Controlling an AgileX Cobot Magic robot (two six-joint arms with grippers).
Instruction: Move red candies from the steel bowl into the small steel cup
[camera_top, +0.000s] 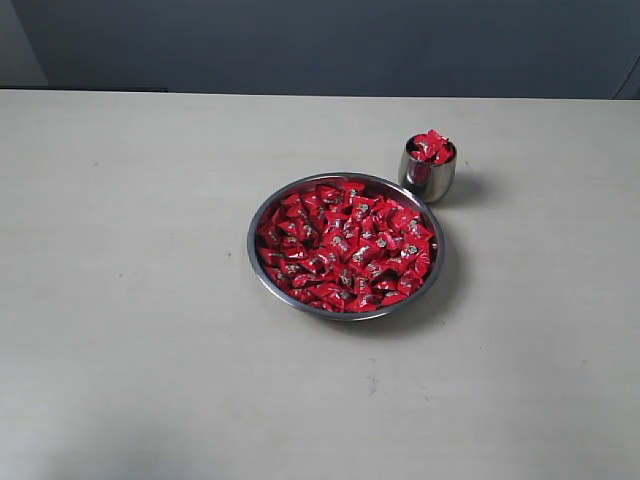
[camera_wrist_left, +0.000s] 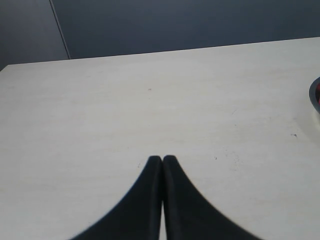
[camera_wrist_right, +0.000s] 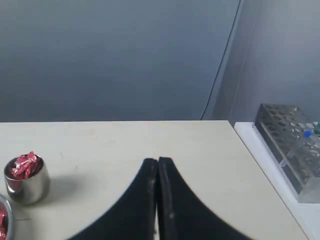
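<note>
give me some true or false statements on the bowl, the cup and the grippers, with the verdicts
1. The cup has candies in it. True.
2. The bowl is empty. False: it is full of candies.
3. In the exterior view the cup stands left of the bowl. False: it stands at the bowl's upper right.
4. The left gripper and the right gripper are both shut, with nothing between the jaws. True.
5. An arm hangs over the bowl in the exterior view. False: no arm shows there.
</note>
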